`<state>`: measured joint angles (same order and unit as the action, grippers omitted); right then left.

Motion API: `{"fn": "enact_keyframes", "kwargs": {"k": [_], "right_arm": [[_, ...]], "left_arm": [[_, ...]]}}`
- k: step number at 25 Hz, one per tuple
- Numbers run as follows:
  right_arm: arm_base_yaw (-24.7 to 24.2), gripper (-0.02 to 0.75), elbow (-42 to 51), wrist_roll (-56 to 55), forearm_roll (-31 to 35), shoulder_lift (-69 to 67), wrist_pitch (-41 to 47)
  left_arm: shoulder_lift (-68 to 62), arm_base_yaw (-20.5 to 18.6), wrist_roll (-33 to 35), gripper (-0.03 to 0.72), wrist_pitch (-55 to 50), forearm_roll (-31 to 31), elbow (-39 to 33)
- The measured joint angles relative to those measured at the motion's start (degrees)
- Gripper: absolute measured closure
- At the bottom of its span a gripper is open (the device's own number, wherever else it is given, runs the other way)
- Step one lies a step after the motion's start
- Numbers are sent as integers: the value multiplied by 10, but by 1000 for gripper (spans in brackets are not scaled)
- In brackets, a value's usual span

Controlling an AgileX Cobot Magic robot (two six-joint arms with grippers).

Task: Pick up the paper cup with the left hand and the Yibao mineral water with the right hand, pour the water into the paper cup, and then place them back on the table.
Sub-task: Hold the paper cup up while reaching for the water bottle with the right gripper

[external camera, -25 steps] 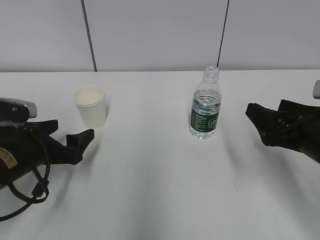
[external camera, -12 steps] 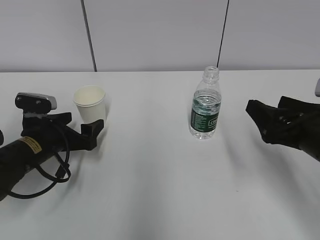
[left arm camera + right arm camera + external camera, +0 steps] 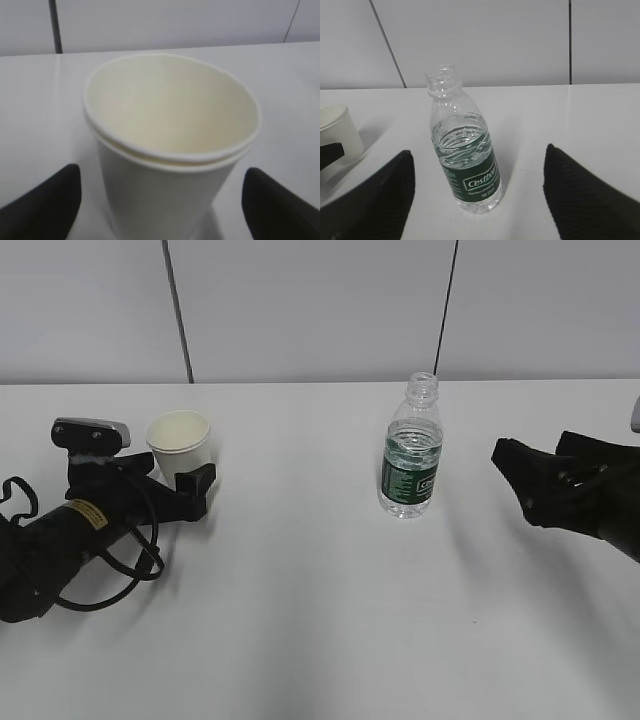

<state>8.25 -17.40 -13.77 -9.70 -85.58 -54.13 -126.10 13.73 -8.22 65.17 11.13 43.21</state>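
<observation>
The paper cup (image 3: 181, 448) stands upright on the table (image 3: 320, 620), left of centre. The left hand (image 3: 178, 487) brackets it w/ jaws spread wide, not touching, positioned for a side grip. The Yibao mineral water (image 3: 411, 453) stands uncapped, mid-table. The right hand (image 3: 535, 480) sits well apart, jaws released, aimed at bottle.

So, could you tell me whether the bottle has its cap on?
No, the Yibao mineral water stands with its threaded neck open, capless.
</observation>
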Motion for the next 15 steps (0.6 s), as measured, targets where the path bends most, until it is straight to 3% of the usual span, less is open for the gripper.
{"fn": "enact_keyframes", "kwargs": {"k": [9, 15], "right_arm": [[0, 145, 0, 0, 0, 0, -1], [0, 146, 0, 0, 0, 0, -1]], "left_arm": [[-22, 0, 0, 97, 1, -7, 36], [-23, 0, 0, 134, 0, -3, 36]]}}
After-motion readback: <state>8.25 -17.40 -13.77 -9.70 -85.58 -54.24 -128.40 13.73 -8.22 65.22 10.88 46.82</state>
